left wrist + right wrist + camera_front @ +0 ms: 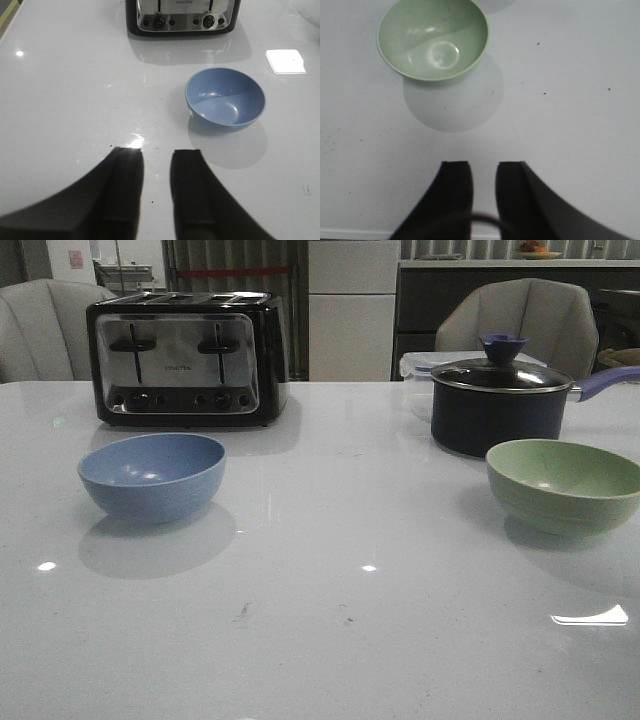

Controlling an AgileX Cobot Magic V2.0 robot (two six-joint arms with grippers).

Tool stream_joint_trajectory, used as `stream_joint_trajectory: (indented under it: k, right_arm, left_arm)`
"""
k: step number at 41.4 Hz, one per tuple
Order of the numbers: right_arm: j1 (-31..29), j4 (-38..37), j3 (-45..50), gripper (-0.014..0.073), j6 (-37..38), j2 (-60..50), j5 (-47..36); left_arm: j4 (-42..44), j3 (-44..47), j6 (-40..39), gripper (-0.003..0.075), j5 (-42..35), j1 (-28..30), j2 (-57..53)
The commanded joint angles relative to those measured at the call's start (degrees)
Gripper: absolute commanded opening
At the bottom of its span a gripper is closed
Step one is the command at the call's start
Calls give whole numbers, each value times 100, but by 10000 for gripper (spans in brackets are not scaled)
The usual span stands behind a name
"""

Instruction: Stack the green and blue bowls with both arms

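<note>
The dusty blue bowl (152, 475) stands upright and empty on the white table, left of middle, in front of the toaster. It also shows in the left wrist view (225, 98). The sage green bowl (564, 483) stands upright and empty at the right, in front of the saucepan; it also shows in the right wrist view (433, 39). My left gripper (156, 151) is open and empty, above bare table short of the blue bowl. My right gripper (484, 163) is open and empty, short of the green bowl. Neither arm shows in the front view.
A black-and-chrome toaster (187, 358) stands at the back left. A dark lidded saucepan (500, 403) with a purple handle stands at the back right, close behind the green bowl. Chairs stand beyond the table's far edge.
</note>
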Motion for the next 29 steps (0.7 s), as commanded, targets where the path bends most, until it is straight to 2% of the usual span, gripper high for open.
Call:
stream_joint_trajectory:
  k: [1,4,15,29]
  right_arm:
    - [-18,-57,-167,489,-9,281,-473]
    - [-18,-57,-181,525,-3,506,-575]
    - [-354,166,-854,523,68,1688,-650]
    - [-367,384,-2198,523,-33,3622,-514]
  left_arm:
    - [-21,-170,-27,421,-377,-42,48]
    - [-21,-170,-27,462,-377,-42,48]
    - [-21,-170,-27,456,-377,-42,48]
    - [-21,-170,-27,455,-377,-42,48]
